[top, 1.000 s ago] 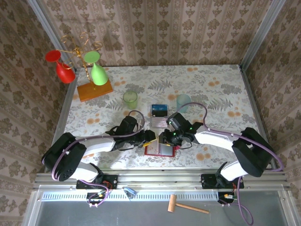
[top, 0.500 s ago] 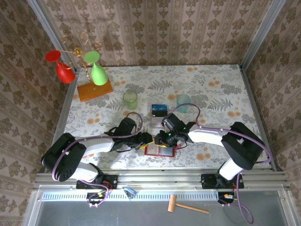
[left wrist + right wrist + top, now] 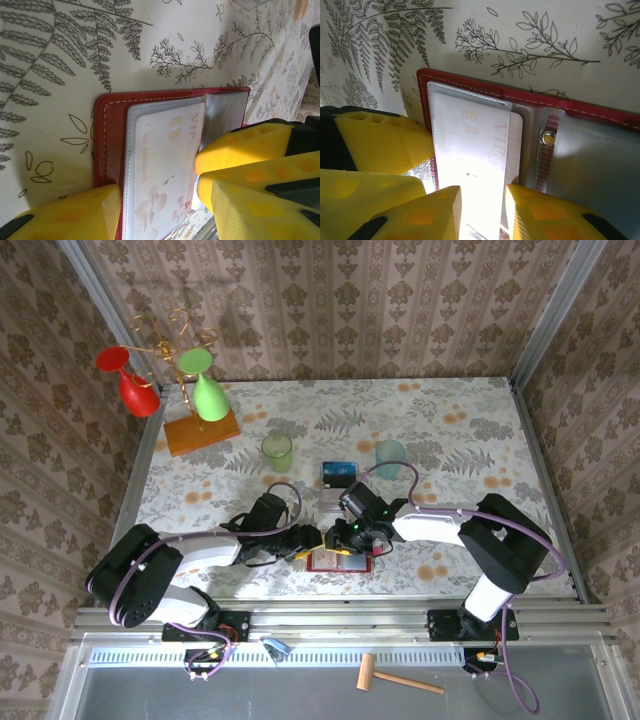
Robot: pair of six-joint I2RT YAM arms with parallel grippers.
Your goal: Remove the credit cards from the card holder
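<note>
The right end effector [image 3: 484,196] sits at the bottom of the right wrist view with its yellow fingers [image 3: 420,215] a narrow gap apart. The pale card [image 3: 470,150] shows in that gap; whether the tips press on it I cannot tell. The left end effector [image 3: 160,192] is roughly half open and clamps nothing. One finger lies over the red border of the card holder [image 3: 111,130] at lower left of the left wrist view, the other at lower right over a clear pocket. The pale card lies in the holder's clear sleeve, one long edge just past the sleeve's opening. In the top view the holder [image 3: 340,562] lies open and flat, low at centre of the worktop [image 3: 470,440], with both end effectors over it. The blue card [image 3: 339,473] lies above it at mid-frame, well apart from it, between a green cup [image 3: 277,450] and a pale blue cup [image 3: 390,457]
</note>
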